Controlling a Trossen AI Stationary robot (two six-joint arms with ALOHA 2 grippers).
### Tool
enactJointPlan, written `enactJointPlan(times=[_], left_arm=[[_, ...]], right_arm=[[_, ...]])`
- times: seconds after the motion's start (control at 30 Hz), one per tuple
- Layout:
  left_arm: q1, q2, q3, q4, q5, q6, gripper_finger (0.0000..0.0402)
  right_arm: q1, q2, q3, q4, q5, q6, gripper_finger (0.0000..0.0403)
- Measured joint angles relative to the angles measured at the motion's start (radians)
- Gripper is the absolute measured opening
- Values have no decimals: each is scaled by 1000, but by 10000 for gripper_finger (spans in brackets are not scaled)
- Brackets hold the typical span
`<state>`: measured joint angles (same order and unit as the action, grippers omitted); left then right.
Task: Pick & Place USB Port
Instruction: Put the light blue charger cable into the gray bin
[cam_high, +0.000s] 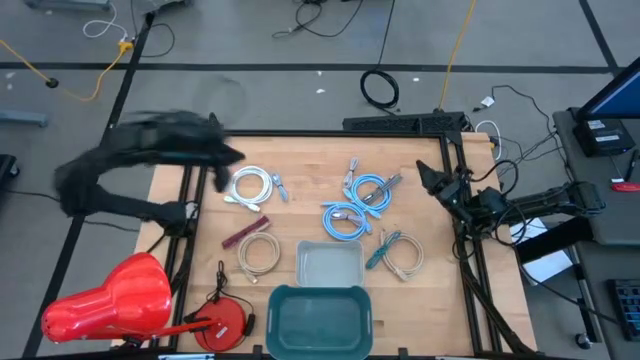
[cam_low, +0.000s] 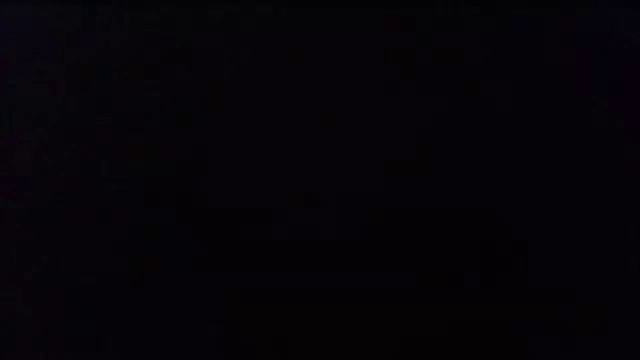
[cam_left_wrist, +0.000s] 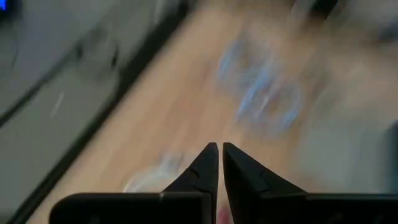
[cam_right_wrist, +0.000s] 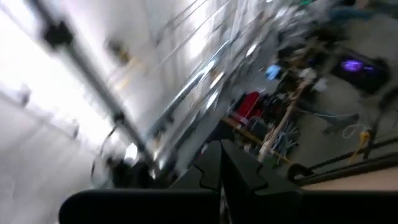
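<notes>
Over the table's far-left corner: the left gripper (cam_high: 235, 157) sits at the end of its dark arm, which arcs in from the left edge, pretty smeared in the high view
Left fingers: dark tips (cam_left_wrist: 208, 163) almost touching, just a thin slit between them, nothing pinched
Right arm: folded up at the right edge of the light wooden table (cam_high: 300, 225), right gripper (cam_high: 425, 177) poking toward the table's middle, fingers pressed together and empty
White coiled USB cable (cam_high: 251, 187): lying flat, just beside the left gripper
Beige coiled cable (cam_high: 259, 255): nearer the front, small dark-red stick (cam_high: 245, 232) between it and the white one
Blue coiled cables (cam_high: 356, 205): bunched mid-table
Teal-and-beige cable (cam_high: 396, 253): right of centre
Clear square tray (cam_high: 331, 264): front middle, touching the teal plastic bin (cam_high: 319, 318)
Low view: totally black, can't tell anything
</notes>
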<state>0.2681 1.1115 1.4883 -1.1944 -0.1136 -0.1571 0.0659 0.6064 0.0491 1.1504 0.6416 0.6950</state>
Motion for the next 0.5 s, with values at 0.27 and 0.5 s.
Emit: enactJointPlan(times=[0.27,0.5], left_arm=[[23,187,5,22,36,-44,26],[23,198,-12,101,-33,-214,26]], right_arm=[[-8,47,523,-799,-318,-372,42],[0,307,1087,-1684,-326,-425,147]])
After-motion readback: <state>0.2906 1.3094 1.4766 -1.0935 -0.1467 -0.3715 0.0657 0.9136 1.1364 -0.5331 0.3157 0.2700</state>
